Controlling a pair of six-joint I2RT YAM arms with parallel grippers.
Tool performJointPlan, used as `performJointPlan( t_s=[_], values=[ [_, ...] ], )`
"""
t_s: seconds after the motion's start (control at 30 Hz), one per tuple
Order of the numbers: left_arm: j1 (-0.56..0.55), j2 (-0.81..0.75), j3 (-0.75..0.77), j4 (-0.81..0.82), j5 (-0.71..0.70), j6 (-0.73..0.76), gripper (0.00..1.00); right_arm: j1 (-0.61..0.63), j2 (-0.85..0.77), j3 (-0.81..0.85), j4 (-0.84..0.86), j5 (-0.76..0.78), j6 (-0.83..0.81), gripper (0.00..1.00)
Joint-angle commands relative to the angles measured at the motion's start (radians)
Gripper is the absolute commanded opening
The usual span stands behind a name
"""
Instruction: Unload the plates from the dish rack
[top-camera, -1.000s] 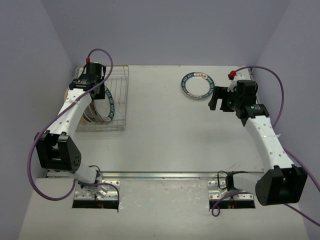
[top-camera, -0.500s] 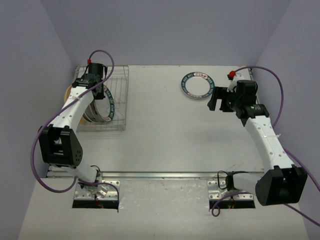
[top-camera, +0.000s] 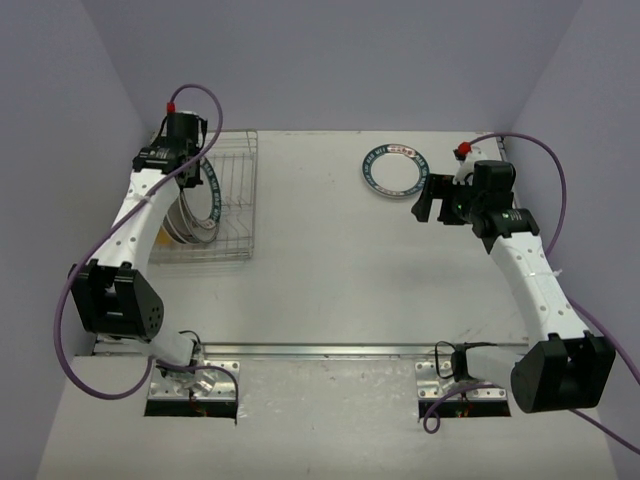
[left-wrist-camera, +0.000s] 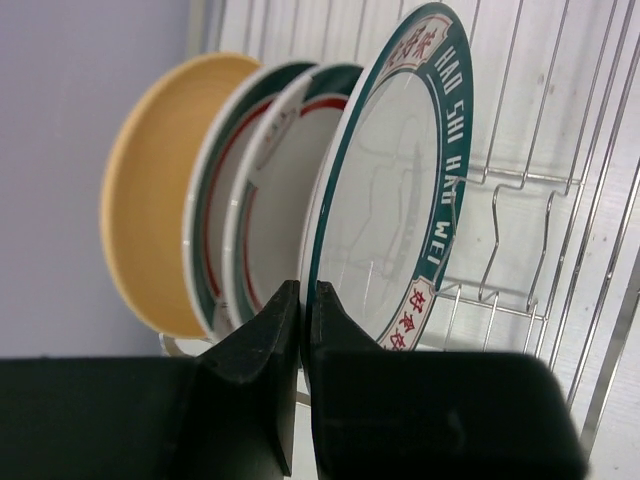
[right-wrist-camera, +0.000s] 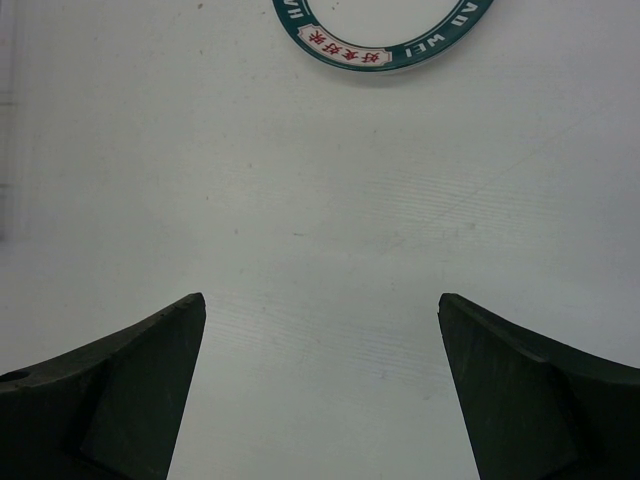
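The dish rack (top-camera: 235, 195) stands at the table's far left, with several plates (top-camera: 195, 218) upright in its slots. In the left wrist view the nearest is a white plate with a teal lettered rim (left-wrist-camera: 390, 190). Behind it stand two white plates with green and red rings (left-wrist-camera: 270, 200) and an orange-tan plate (left-wrist-camera: 150, 220). My left gripper (left-wrist-camera: 307, 292) is shut on the upper rim of the teal-rimmed plate, one finger on each face. Another teal-rimmed plate (top-camera: 394, 170) lies flat on the table at the far right. My right gripper (top-camera: 428, 198) hovers open beside it, holding nothing.
The rack's wire bars (left-wrist-camera: 560, 200) run to the right of the held plate. The left wall is close behind the rack. In the right wrist view the flat plate's rim (right-wrist-camera: 380, 60) lies ahead of the open fingers, over bare table (right-wrist-camera: 320, 250).
My left gripper's jaws have closed onto the rim of the teal-rimmed plate, and the left wrist has shifted slightly left and back. The right arm has stayed put.
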Motion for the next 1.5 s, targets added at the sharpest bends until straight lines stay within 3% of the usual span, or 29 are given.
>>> performJointPlan(
  t_s=[0.0, 0.1, 0.23, 0.33, 0.5, 0.53, 0.6, 0.73, 1.03, 1.2, 1.27, 1.4, 1.43, 1.47],
  values=[
    [-0.007, -0.126, 0.135, 0.068, -0.059, 0.061, 0.00, 0.002, -0.025, 0.033, 0.016, -0.029, 0.020, 0.99],
    [-0.026, -0.154, 0.180, 0.081, -0.080, 0.106, 0.00, 0.002, -0.028, 0.040, 0.018, -0.051, 0.030, 0.99],
    [-0.033, -0.219, 0.207, 0.105, 0.042, 0.151, 0.00, 0.002, -0.051, 0.016, 0.077, -0.175, 0.047, 0.99],
    [-0.033, -0.273, 0.201, 0.066, 0.341, 0.140, 0.00, 0.002, -0.111, -0.047, 0.239, -0.386, 0.107, 0.99],
    [-0.034, -0.313, 0.140, 0.018, 0.864, 0.078, 0.00, 0.020, -0.078, -0.034, 0.347, -0.599, 0.217, 0.92],
    [-0.036, -0.312, 0.138, 0.016, 0.878, 0.077, 0.00, 0.024, -0.071, -0.035, 0.375, -0.608, 0.239, 0.91],
    [-0.038, -0.297, 0.109, -0.001, 1.036, 0.066, 0.00, 0.060, -0.056, -0.039, 0.450, -0.699, 0.291, 0.87],
    [-0.049, -0.275, 0.061, -0.020, 1.177, 0.064, 0.00, 0.169, -0.011, 0.013, 0.449, -0.662, 0.233, 0.80],
    [-0.120, -0.269, -0.009, -0.042, 1.220, 0.072, 0.00, 0.337, 0.121, 0.150, 0.356, -0.565, 0.124, 0.73],
    [-0.129, -0.267, -0.026, -0.042, 1.240, 0.074, 0.00, 0.393, 0.178, 0.194, 0.335, -0.536, 0.079, 0.64],
    [-0.129, -0.265, -0.030, -0.043, 1.255, 0.076, 0.00, 0.404, 0.195, 0.202, 0.331, -0.532, 0.067, 0.55],
    [-0.129, -0.262, -0.032, -0.048, 1.246, 0.076, 0.00, 0.414, 0.203, 0.194, 0.327, -0.534, 0.047, 0.27],
    [-0.129, -0.262, -0.032, -0.046, 1.243, 0.075, 0.00, 0.415, 0.203, 0.193, 0.327, -0.533, 0.047, 0.26],
    [-0.129, -0.261, -0.033, -0.042, 1.203, 0.067, 0.03, 0.414, 0.199, 0.182, 0.324, -0.520, 0.050, 0.11]
  ],
)
